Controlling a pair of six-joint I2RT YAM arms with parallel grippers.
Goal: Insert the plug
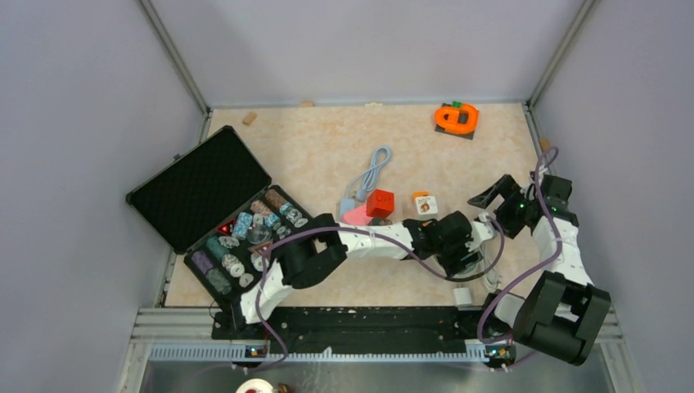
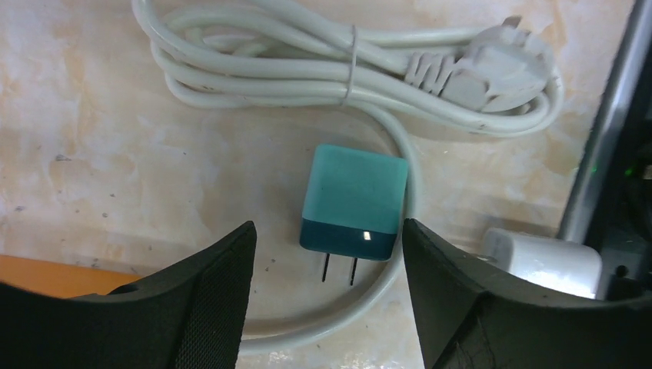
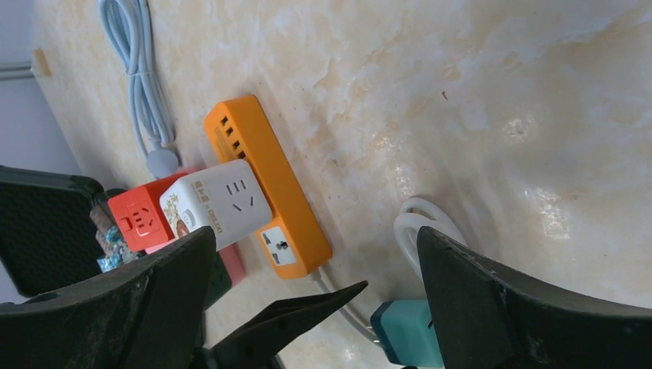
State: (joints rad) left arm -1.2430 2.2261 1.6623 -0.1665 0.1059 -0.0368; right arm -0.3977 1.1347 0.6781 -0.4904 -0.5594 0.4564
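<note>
Left wrist view: left gripper (image 2: 329, 227) spread apart around the teal plug (image 2: 354, 201), small gap on each side, no touch. Plug flat on the table (image 2: 92, 154), near right part, ringed closely by the white cord (image 2: 269, 69). Right gripper (image 3: 317, 231) spread wide too, orange power strip (image 3: 265, 184) off to its left.

The teal plug (image 2: 354, 196) is smooth plastic, frosted pale above a glossier dark band, with 2 metal prongs. The white cable (image 2: 269, 69) looks matt and scuffed. The tabletop (image 2: 100, 138) is polished, glossy, marble-patterned.
</note>
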